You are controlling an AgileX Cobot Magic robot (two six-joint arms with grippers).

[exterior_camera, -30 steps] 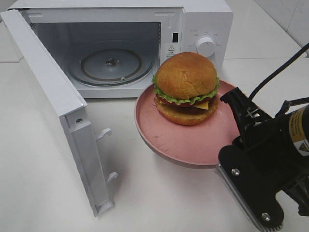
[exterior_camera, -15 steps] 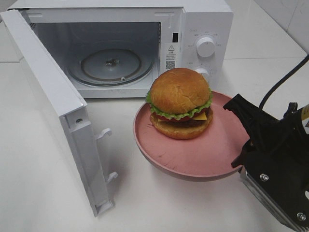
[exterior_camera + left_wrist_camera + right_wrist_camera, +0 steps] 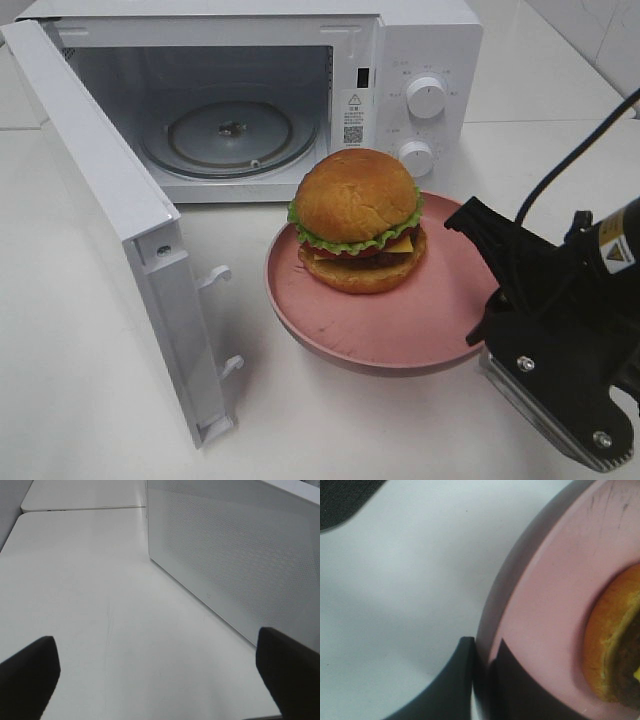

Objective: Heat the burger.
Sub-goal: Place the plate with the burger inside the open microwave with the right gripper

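While the right gripper [image 3: 482,650] is pinching the edge of the pink plate [image 3: 400,320], one finger lying inside the rim and the other outside it, the burger [image 3: 356,220] is sitting upright on that plate, on the side away from the gripper and nearest the microwave [image 3: 420,40]. The plate is hanging just in front of the microwave's control panel, right of the open cavity. It is casting a shadow on the table [image 3: 90,420], so it is looking lifted rather than resting. In the high view the lower knob [image 3: 415,158] is showing just beside the bun's top, and the upper knob [image 3: 427,98] is sitting well above it. The door [image 3: 110,230] is standing wide open on the left, and the glass turntable [image 3: 230,135] is showing inside the cavity. The left gripper [image 3: 157,680] is spreading its two dark fingers wide apart over the table, gripping nothing, with a white dotted panel [image 3: 240,555] standing close beside one finger. Whether that panel is the door's outer face is not showing clearly. The high view is not catching this gripper.
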